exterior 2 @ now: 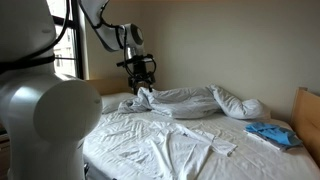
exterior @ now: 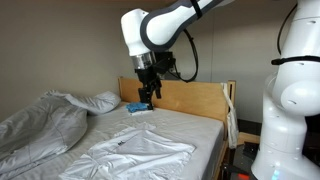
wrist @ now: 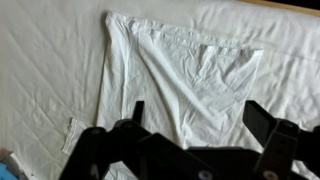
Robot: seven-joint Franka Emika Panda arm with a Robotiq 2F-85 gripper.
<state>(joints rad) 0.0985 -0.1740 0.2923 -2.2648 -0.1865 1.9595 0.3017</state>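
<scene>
My gripper [exterior: 147, 97] hangs well above a bed, open, with nothing between its black fingers [wrist: 262, 122]. In the wrist view the gripper [wrist: 198, 125] looks straight down on a white garment [wrist: 185, 75] spread flat on the white sheet. Both exterior views show that garment [exterior: 140, 150] [exterior 2: 178, 140] lying wrinkled in the middle of the mattress, far below the gripper [exterior 2: 141, 82]. A small blue cloth [exterior: 138, 107] [exterior 2: 272, 133] lies near the wooden headboard; a blue corner [wrist: 6, 166] shows at the wrist view's lower left.
A crumpled white duvet [exterior: 45, 125] [exterior 2: 205, 100] is bunched along one side of the bed. The wooden headboard [exterior: 195, 97] [exterior 2: 308, 115] stands at one end. My own white robot body [exterior: 295, 95] [exterior 2: 40, 95] stands beside the bed.
</scene>
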